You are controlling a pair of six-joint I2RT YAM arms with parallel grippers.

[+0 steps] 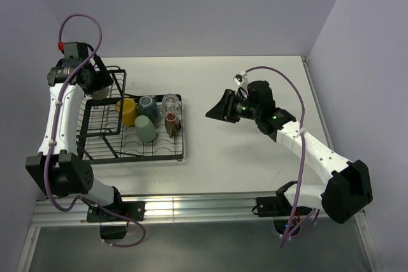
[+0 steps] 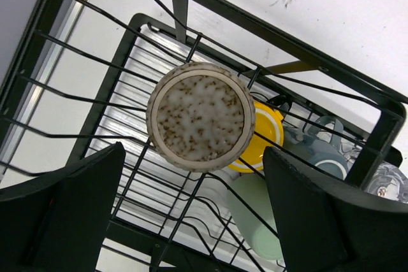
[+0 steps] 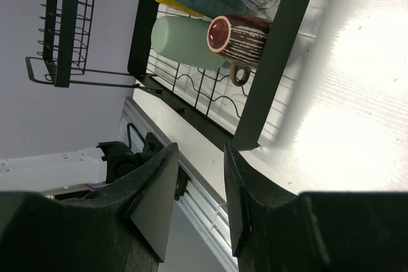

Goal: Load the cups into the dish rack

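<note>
- Presently, the left gripper [image 1: 95,83] is positioned above the raised basket [image 1: 122,84] at the far left end of the dish rack [image 1: 131,157]. Its jaws are spread wide and nothing is gripped.
- In the left wrist view, a beige speckled cup [image 2: 201,116] is seen resting on the basket wires, between the two fingers [image 2: 70,208] but clear of both. Whether its mouth or its base is turned to the camera cannot be told.
- Five cups are grouped on the flat grid beside the basket. A yellow mug [image 1: 126,111], a grey mug [image 1: 148,104] and a clear glass [image 1: 169,102] are set along the far row.
- A pale green tumbler [image 1: 145,129] stands upside down nearer the arms, with a dark streaked mug [image 3: 239,39] just beside it.
- The right gripper [image 3: 199,176] is positioned over the bare table [image 1: 255,157], to the right of the rack and apart from it. Its jaws are parted by a narrow gap and nothing is held between them.
</note>
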